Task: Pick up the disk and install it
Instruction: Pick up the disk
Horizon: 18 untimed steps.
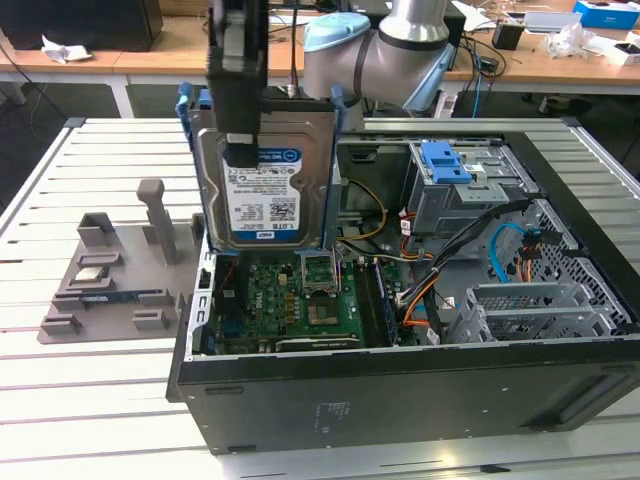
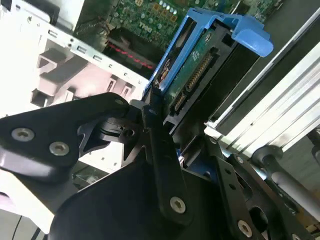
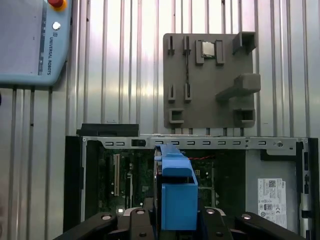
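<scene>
Your gripper (image 1: 240, 150) is clamped shut on the disk (image 1: 262, 190), pinching its top edge so the drive hangs upright, label toward the exterior view, over the motherboard (image 1: 300, 300) end of the open computer case (image 1: 400, 390). From here I judge you should move slowly, hold the drive square, and mind the case wall and loose cables (image 1: 420, 290) beneath.
</scene>
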Tool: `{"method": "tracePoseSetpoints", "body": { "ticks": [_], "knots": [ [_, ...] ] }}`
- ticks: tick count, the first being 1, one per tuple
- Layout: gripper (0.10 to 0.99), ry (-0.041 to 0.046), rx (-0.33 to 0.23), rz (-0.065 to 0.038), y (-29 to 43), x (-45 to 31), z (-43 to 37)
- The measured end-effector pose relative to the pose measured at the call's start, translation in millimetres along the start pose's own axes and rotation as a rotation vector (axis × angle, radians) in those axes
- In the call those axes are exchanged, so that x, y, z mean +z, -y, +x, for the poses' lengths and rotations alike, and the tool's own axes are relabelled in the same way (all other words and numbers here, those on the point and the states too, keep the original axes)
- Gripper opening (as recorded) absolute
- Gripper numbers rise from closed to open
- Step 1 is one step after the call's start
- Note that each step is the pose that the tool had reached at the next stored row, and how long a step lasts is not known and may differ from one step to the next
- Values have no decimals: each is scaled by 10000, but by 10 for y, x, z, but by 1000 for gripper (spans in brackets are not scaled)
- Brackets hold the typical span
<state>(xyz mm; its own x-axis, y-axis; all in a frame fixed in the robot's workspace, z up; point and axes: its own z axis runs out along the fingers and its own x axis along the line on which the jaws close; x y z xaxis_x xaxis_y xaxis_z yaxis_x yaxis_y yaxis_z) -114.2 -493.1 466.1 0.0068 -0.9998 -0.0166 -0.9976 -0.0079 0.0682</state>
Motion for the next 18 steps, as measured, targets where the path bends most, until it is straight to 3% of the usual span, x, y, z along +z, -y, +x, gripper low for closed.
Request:
{"method": "tracePoseSetpoints", "body": {
  "ticks": [1,4,8,10,13,18],
  "knots": [
    [369,0,1,-11,141,-9,3],
    [369,-4,-76,-23,274,-15,10],
    [369,-45,-636,-33,288,-12,13],
    [369,-39,-652,-30,290,-10,57],
    [369,-40,-649,-32,287,-15,282],
    [369,-40,-650,-32,286,-17,440]
  ]
}}
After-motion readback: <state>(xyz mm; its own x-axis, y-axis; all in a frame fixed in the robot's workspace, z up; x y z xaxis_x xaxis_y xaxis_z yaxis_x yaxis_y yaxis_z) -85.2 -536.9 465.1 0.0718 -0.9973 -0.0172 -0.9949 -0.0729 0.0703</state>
